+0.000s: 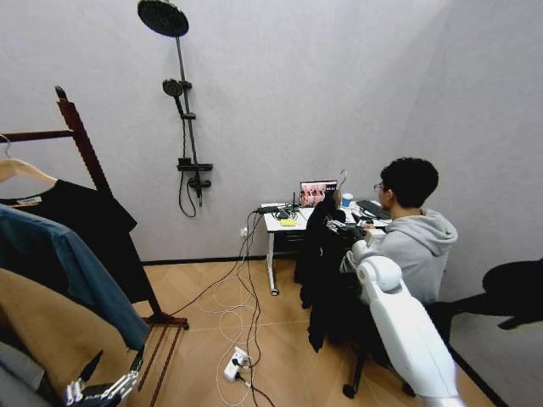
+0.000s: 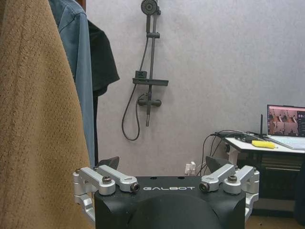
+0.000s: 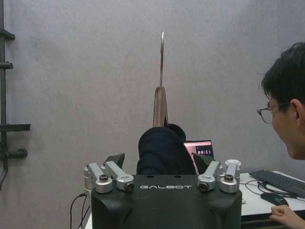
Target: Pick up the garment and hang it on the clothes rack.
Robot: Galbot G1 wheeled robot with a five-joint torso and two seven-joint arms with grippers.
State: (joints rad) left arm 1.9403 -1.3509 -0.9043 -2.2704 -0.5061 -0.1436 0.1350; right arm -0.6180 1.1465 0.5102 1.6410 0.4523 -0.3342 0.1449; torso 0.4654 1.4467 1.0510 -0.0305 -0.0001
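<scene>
The garment (image 1: 327, 275), a long limp black jacket, hangs in mid-air in front of the desk. Its light wooden hanger (image 3: 160, 107) and metal hook (image 3: 162, 57) stand up above the collar (image 3: 162, 150). My right gripper (image 1: 344, 229) (image 3: 161, 162) is closing on the garment at the collar, just below the hanger. The clothes rack (image 1: 81, 140), dark reddish-brown with a knobbed post, stands at the far left. Low beside the clothes hanging on it, my left gripper (image 1: 113, 366) (image 2: 163, 164) is open and holds nothing.
The rack carries a shorter black top (image 1: 93, 225), a teal shirt (image 1: 72, 271) and a tan coat (image 2: 33, 124). A black shower fixture (image 1: 182, 110) is on the back wall. A white desk (image 1: 276, 225) holds a laptop (image 1: 317, 193). Cables and a power strip (image 1: 233, 365) lie on the floor.
</scene>
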